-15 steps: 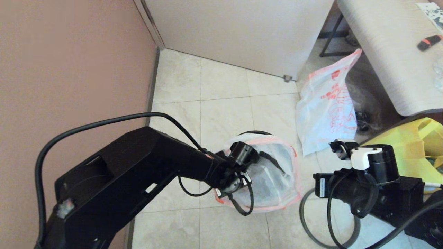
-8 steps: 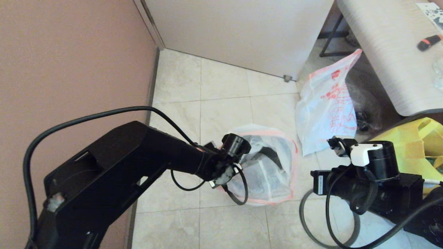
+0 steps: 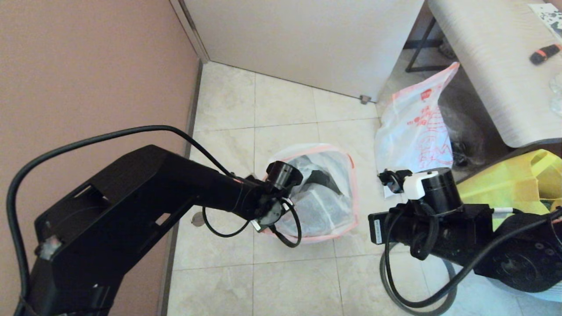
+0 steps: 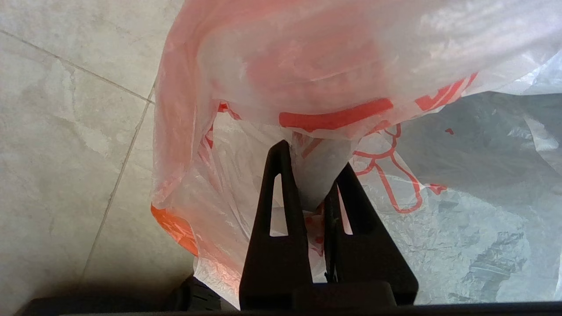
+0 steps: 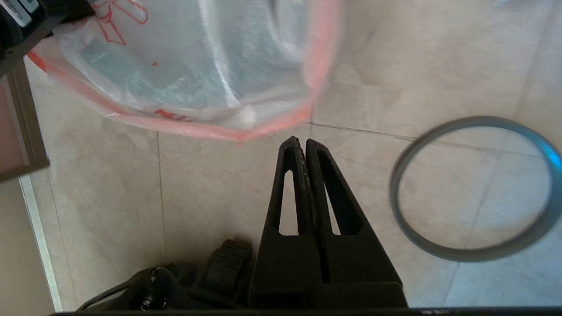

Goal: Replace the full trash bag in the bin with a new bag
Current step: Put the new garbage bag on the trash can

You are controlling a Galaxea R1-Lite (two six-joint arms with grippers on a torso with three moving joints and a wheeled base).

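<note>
On the tiled floor [image 3: 285, 109] before you, the left pincer [image 4: 314, 164] is clamped on a fold of thin white plastic with red-orange print: the near wall of the bag [image 3: 322, 193] that stands in the middle of the head view, its pink rim spread wide open. In the left wrist view the two black fingers [image 4: 281, 184] pinch a tongue of that film between their tips, while the rest of the sheet bulges above and beside them. Dark and pale shapes show through the plastic in the head view; you cannot tell what they are.

Your right pincer [image 5: 303, 151] is closed on nothing, its tips pressed together. It hangs over bare tile just short of the bag's pink rim, not touching it. A thin grey hoop [image 5: 472, 188] lies flat on the floor beside it, apart from the bag.

A second bag [image 3: 415, 131] with the same red-orange print stands farther off, beyond the right arm, against the shadowed space under the tabletop [image 3: 496, 66]. A big yellow bag [image 3: 522, 184] sits at the far right, partly behind the right arm. Pink wall closes the left side, a pale door the back.
</note>
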